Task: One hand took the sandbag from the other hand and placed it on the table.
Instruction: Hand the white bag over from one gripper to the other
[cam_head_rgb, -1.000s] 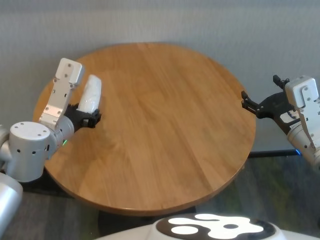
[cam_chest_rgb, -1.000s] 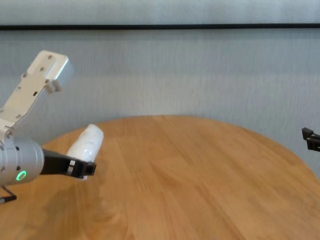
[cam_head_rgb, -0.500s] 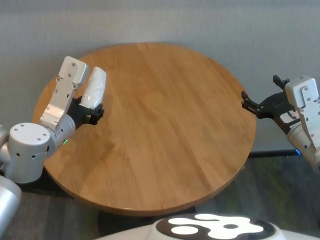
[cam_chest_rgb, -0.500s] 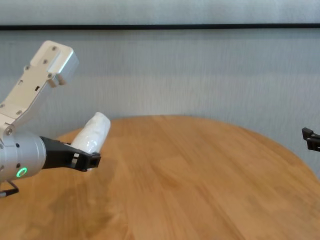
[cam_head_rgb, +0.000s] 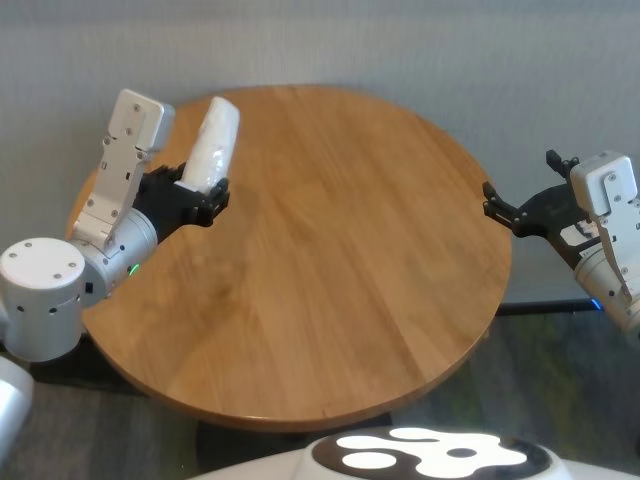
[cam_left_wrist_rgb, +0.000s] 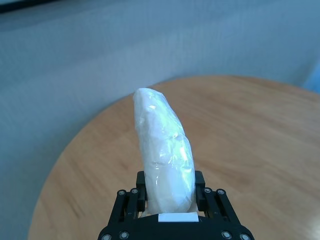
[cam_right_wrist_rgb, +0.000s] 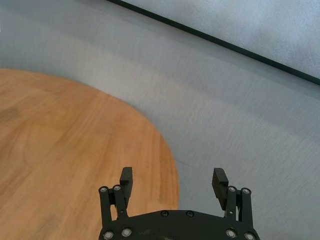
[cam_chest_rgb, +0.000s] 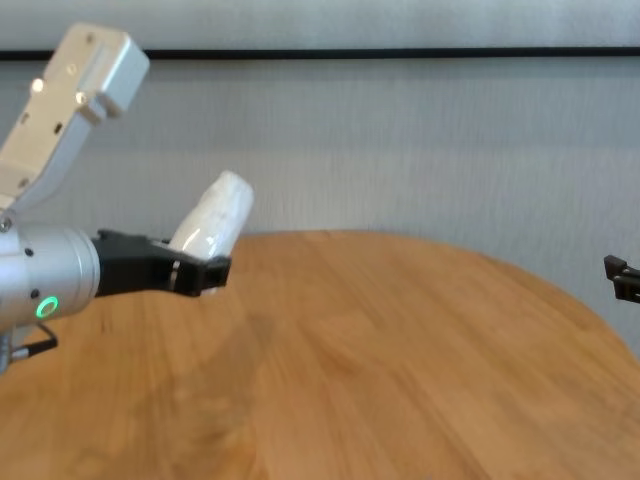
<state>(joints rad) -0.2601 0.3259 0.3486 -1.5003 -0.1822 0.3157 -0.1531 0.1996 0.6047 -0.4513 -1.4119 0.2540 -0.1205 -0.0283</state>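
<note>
A: What sits in the left gripper (cam_left_wrist_rgb: 170, 200)?
B: The sandbag (cam_left_wrist_rgb: 165, 154), its lower end clamped between the two black fingers (cam_left_wrist_rgb: 131, 200), one on each side, touching it.
A: How does it stand?
B: It sticks out well past the fingertips, white and crinkly, with a rounded far end.
A: And beyond it?
B: The round wooden table (cam_left_wrist_rgb: 255, 135) lies under and ahead of the gripper, a grey wall (cam_left_wrist_rgb: 100, 55) behind.

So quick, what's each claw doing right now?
Left gripper: shut on the small white crinkly plastic sandbag.
Right gripper: open, holding nothing.
</note>
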